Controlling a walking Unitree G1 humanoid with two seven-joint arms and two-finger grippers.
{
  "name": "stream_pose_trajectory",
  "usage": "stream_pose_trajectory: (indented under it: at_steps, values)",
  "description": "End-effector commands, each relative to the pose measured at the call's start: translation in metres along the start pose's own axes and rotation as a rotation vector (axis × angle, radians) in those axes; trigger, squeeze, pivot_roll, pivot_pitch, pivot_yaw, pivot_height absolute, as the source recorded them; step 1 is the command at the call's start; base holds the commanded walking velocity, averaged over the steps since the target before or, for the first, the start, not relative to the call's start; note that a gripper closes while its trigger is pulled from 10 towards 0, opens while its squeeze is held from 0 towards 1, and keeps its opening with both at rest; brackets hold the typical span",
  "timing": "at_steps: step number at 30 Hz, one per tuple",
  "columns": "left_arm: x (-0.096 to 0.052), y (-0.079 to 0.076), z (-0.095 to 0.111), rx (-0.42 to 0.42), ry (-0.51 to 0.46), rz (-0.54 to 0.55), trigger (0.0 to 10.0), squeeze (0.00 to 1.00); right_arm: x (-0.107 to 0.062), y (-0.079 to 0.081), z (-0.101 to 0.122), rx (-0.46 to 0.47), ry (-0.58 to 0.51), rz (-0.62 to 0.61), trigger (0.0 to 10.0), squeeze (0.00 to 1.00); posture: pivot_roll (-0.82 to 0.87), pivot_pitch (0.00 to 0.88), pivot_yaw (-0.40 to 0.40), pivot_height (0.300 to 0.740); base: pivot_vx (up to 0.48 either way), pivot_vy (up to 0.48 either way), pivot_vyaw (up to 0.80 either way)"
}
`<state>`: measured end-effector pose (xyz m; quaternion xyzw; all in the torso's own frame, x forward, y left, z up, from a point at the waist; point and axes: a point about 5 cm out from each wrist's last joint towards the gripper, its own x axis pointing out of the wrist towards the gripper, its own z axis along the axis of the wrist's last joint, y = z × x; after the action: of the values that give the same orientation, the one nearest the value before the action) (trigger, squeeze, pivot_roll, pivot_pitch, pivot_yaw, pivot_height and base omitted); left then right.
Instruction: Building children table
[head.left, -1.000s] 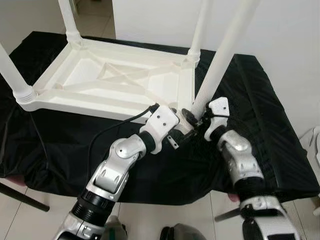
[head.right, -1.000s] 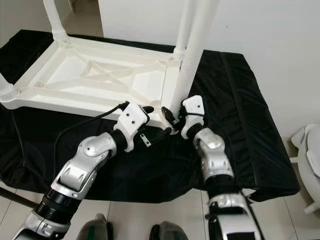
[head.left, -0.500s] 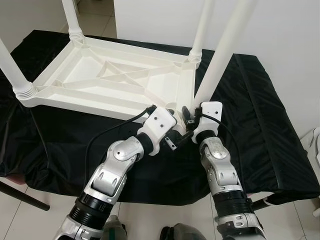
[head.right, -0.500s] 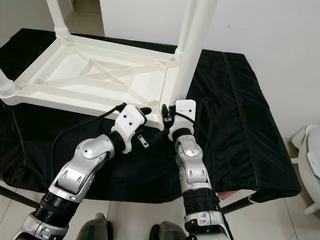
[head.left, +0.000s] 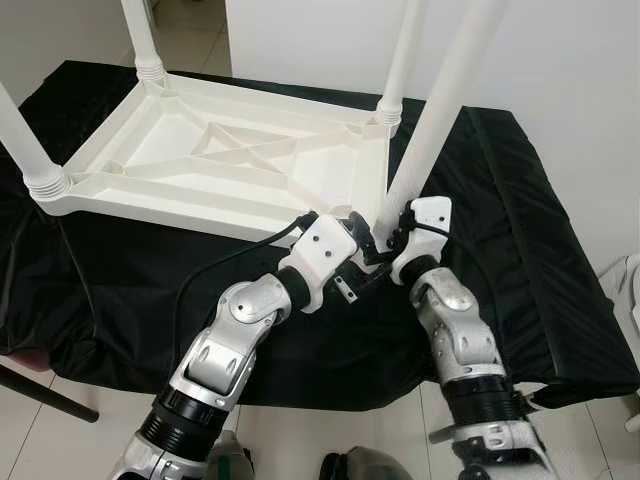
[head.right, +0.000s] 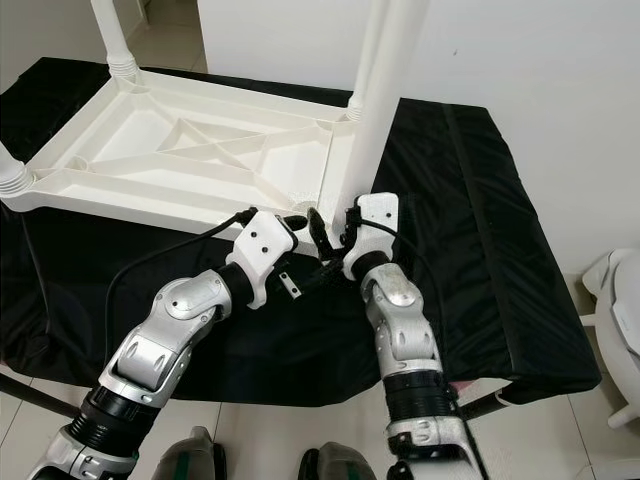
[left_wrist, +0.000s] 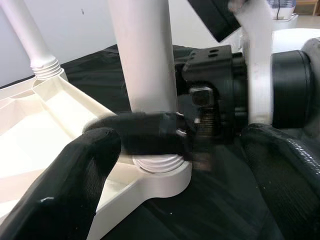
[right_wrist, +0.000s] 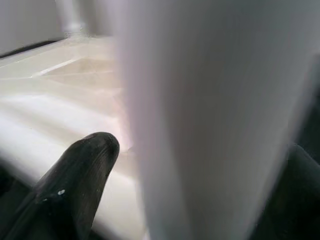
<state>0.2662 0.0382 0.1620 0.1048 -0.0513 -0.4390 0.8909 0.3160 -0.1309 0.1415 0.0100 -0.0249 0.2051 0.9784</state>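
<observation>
The inverted white table top (head.left: 230, 165) rests on the black-draped surface (head.left: 520, 230). Step in hand: seating the fourth leg (head.left: 425, 130) in the near corner socket (left_wrist: 162, 172). The right gripper (left_wrist: 165, 132) stands open around the leg base. The left gripper (head.left: 352, 262) stands spread beside the socket, empty. Next move, as judged: screw the leg home, holding it vertical.

a white wall (head.left: 560, 60) rises behind pale floor tiles (head.left: 60, 410).
</observation>
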Motion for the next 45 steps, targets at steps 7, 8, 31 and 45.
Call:
stream_pose_trajectory:
  at_steps: [7, 8, 31, 45]
  values:
    - [-0.001, 0.001, -0.002, -0.006, 0.015, 0.015, 10.0, 0.0, -0.006, -0.022, -0.008, -0.083, 0.066, 0.22, 10.0, 0.0, 0.01, 0.0, -0.075, 0.74, 0.0, 0.0, 0.0]
    - [-0.001, 0.001, -0.002, -0.005, 0.016, 0.015, 10.0, 0.0, -0.007, -0.028, -0.011, -0.128, 0.086, 0.274, 10.0, 0.0, 0.01, 0.0, -0.072, 0.74, 0.0, 0.0, 0.0]
    - [-0.003, 0.001, -0.001, -0.001, 0.024, -0.024, 10.0, 0.0, 0.015, -0.05, -0.016, -0.214, 0.172, 0.371, 10.0, 0.0, 0.02, 0.0, -0.061, 0.74, 0.0, 0.0, 0.0]
    - [-0.003, 0.002, -0.001, -0.002, 0.023, -0.012, 10.0, 0.0, 0.024, -0.044, -0.016, -0.149, 0.148, 0.428, 10.0, 0.0, 0.03, 0.0, -0.067, 0.74, 0.0, 0.0, 0.0]
